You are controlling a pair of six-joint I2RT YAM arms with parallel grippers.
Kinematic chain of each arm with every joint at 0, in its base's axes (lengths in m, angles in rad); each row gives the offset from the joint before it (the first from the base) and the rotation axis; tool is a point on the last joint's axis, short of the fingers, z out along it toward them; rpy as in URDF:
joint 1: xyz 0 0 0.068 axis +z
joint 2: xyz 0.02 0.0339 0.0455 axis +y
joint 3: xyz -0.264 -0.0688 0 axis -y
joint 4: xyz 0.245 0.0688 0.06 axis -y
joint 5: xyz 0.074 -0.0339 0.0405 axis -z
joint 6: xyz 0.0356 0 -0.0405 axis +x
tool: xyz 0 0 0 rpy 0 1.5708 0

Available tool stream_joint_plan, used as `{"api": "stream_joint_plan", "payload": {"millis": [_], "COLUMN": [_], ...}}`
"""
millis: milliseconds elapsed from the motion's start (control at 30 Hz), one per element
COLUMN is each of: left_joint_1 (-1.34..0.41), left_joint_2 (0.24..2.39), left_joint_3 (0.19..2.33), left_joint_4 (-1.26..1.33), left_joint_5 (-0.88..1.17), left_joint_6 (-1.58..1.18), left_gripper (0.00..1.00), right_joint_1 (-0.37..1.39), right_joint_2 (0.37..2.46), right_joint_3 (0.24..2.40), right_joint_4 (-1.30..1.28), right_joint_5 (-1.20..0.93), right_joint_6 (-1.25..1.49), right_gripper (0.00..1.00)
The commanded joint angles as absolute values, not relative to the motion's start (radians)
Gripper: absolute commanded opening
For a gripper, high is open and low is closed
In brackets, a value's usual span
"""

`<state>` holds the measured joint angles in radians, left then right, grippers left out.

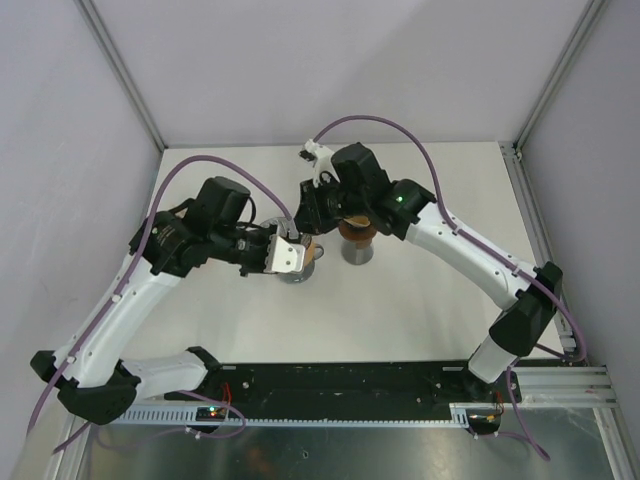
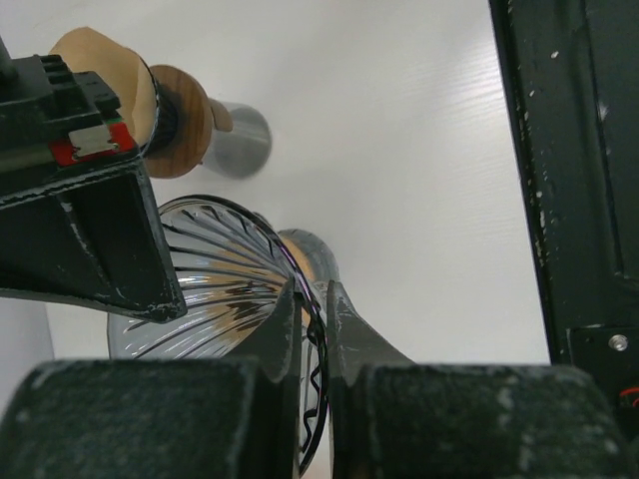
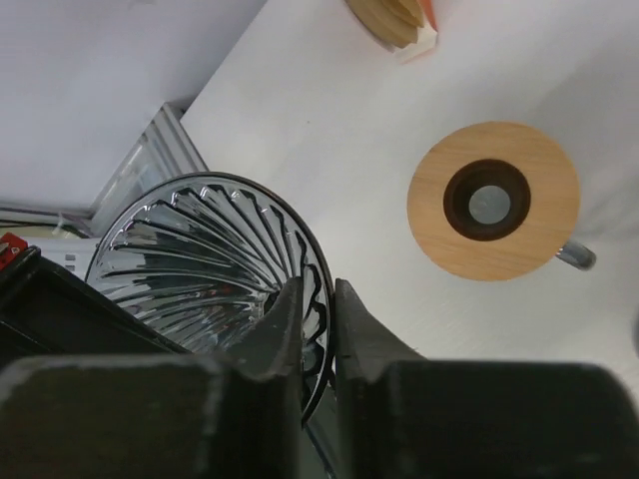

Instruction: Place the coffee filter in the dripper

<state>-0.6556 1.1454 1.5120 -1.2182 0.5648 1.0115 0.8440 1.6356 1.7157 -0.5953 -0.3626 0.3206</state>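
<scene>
A clear ribbed glass dripper (image 2: 215,269) is held between both grippers above the table. My left gripper (image 2: 312,299) is shut on its rim, one finger inside the cone and one outside. My right gripper (image 3: 318,294) is shut on the rim of the same dripper (image 3: 190,259) in the same way. In the top view the two grippers meet at the table's middle, left (image 1: 298,256) and right (image 1: 315,222), and they hide most of the dripper. A stack of tan folded paper filters (image 3: 394,20) lies on the table at the far edge of the right wrist view.
A round wooden stand with a dark centre hole (image 3: 492,200) on a metal base stands beside the dripper; it also shows in the left wrist view (image 2: 185,120) and the top view (image 1: 356,235). The black base rail (image 2: 579,180) runs along the near edge.
</scene>
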Motion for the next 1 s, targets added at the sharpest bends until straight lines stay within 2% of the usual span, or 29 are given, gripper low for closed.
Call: {"api": "stream_joint_plan", "payload": {"millis": [0, 67, 233, 400, 467, 633, 700, 800, 967], "left_joint_1": [-0.662, -0.662, -0.662, -0.66, -0.655, -0.604, -0.547, -0.355, -0.068], "left_joint_2": [1.134, 1.129, 1.115, 1.105, 1.104, 1.102, 1.112, 1.158, 1.27], "left_joint_3": [1.544, 1.529, 1.491, 1.475, 1.477, 1.52, 1.55, 1.604, 1.603], "left_joint_4": [-1.179, -1.161, -1.107, -1.067, -1.057, -1.022, -0.997, -0.965, -0.933], "left_joint_5": [0.515, 0.483, 0.399, 0.366, 0.373, 0.456, 0.499, 0.65, 0.805], "left_joint_6": [1.047, 1.032, 0.985, 0.933, 0.915, 0.826, 0.749, 0.594, 0.369], "left_gripper": [0.0, 0.01, 0.16, 0.44, 0.52, 0.63, 0.66, 0.71, 0.72], "right_joint_1": [0.843, 0.839, 0.826, 0.817, 0.812, 0.804, 0.804, 0.807, 0.807], "right_joint_2": [1.65, 1.643, 1.614, 1.585, 1.575, 1.572, 1.58, 1.592, 1.612], "right_joint_3": [1.734, 1.723, 1.695, 1.654, 1.641, 1.63, 1.63, 1.623, 1.593], "right_joint_4": [-0.566, -0.553, -0.519, -0.472, -0.454, -0.413, -0.398, -0.368, -0.283], "right_joint_5": [-0.452, -0.438, -0.374, -0.276, -0.236, -0.16, -0.137, -0.112, -0.097], "right_joint_6": [0.32, 0.319, 0.316, 0.315, 0.319, 0.327, 0.331, 0.34, 0.371], "right_gripper": [0.05, 0.01, 0.0, 0.0, 0.0, 0.0, 0.0, 0.0, 0.0]}}
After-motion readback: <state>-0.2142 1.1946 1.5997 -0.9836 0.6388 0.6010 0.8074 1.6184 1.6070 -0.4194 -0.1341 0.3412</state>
